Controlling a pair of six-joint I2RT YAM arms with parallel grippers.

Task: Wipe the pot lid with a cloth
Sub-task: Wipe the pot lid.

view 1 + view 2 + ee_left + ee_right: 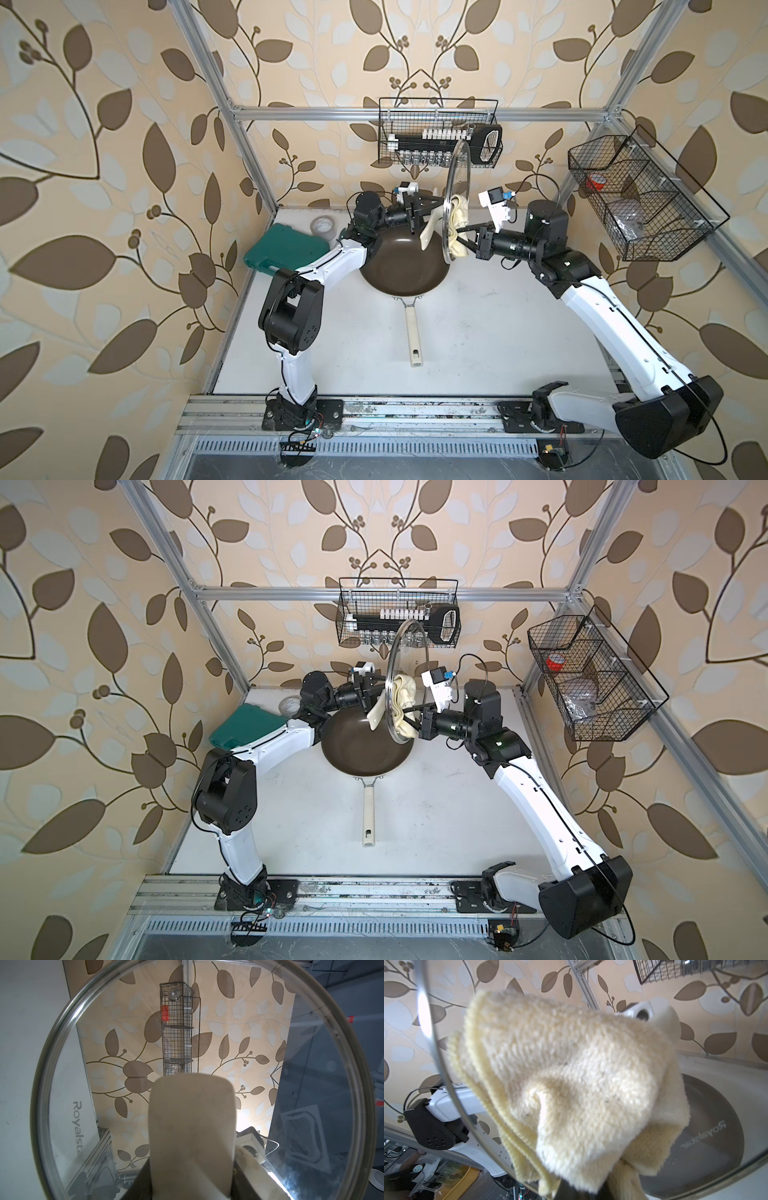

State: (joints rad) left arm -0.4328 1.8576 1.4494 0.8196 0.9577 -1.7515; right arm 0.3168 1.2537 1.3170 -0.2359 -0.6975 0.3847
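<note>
The pot lid (456, 174) (405, 654) stands on edge in the air above the back of the table, a clear glass disc with a metal rim. My left gripper (434, 212) (380, 696) is shut on its cream bar handle (430, 235) (192, 1126); dark jaws flank the handle in the left wrist view. On the lid's other face, my right gripper (464, 237) (411, 717) is shut on the pale yellow cloth (460, 210) (405, 690) (571, 1076). The bunched cloth lies against the glass and hides the right jaws.
A dark brown frying pan (405, 266) with a cream handle (414, 332) sits under the lid. A green case (286, 247) and a tape roll (323, 227) lie back left. Wire baskets hang on the back wall (440, 133) and the right wall (640, 199).
</note>
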